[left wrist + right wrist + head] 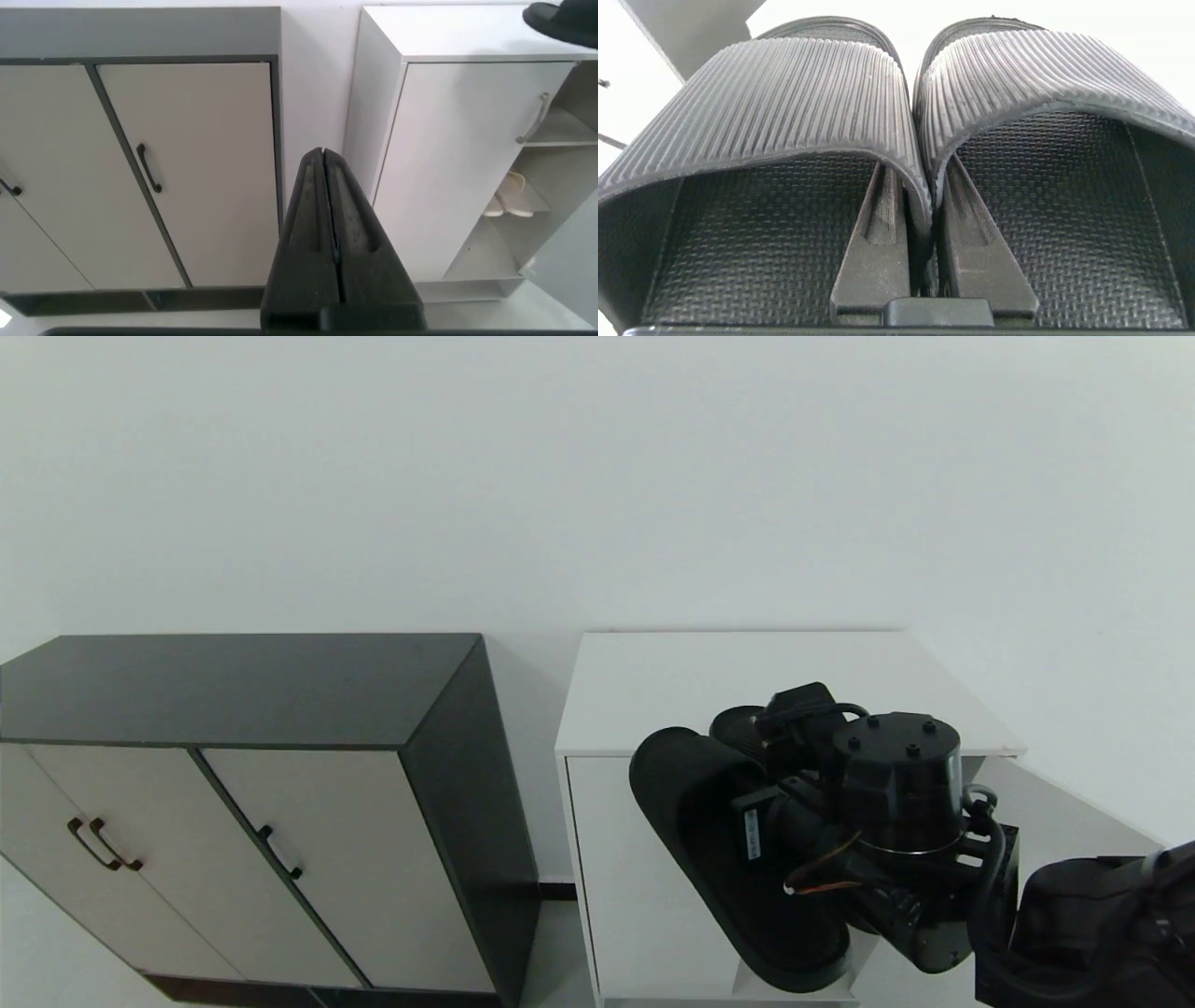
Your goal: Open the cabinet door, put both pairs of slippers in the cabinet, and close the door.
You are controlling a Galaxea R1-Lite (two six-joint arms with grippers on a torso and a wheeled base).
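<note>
White wall (597, 476) backs dark cabinet (233, 691) and white cabinet (747, 681); right gripper (918, 187) pinches black slippers (803, 93), left gripper (324, 159) pressed together.

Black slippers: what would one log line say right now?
right gripper: shut on black slippers | left gripper: shut, empty | white cabinet: open, white slippers inside

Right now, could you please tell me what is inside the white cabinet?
Past its open door, the white cabinet holds a pale pair of slippers on its lower level, under a shelf. The door hides the rest.
</note>
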